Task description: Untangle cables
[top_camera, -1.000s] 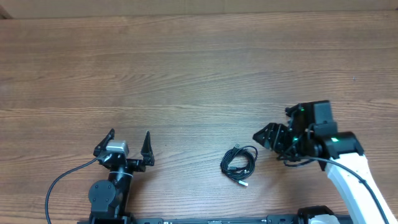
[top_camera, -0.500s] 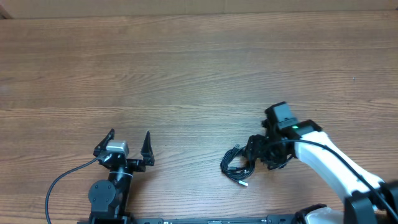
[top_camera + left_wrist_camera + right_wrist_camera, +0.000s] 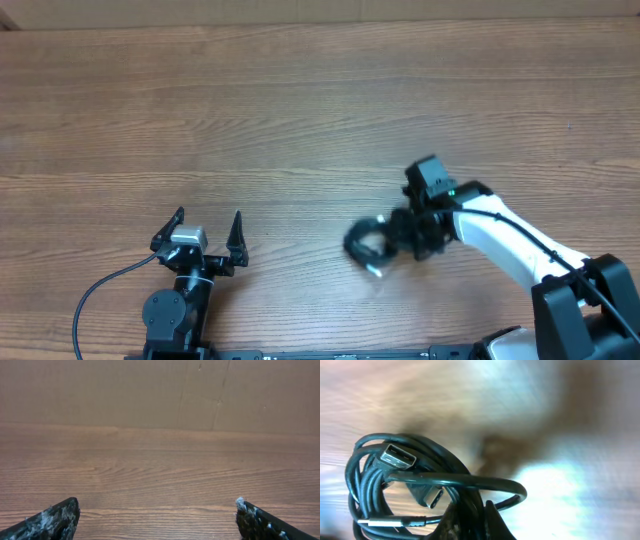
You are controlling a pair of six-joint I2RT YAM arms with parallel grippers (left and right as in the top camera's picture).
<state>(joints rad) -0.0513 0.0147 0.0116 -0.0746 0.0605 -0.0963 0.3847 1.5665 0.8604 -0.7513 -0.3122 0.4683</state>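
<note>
You are working over a brown wood-grain desk, and in the left wrist view a plain brown board wall stands at its far edge. Closest to the near edge, left of centre, your left gripper points toward the far edge with its jaws spread wide. A little farther in and right of centre, your right gripper has its jaws pinched together on a strand of the cables. Overhead they show only as a dark blur touching the gripper's left side.

From the right wrist they are a tight bundle of thin black cord, left of the closed fingers and touching them, with one loop running across above the fingertips. A silver USB-A plug sits near the bundle's top, a USB-C plug just beside the fingertips, and a pale plug at the bottom. You cannot tell whether the bundle is clear of the wood.
</note>
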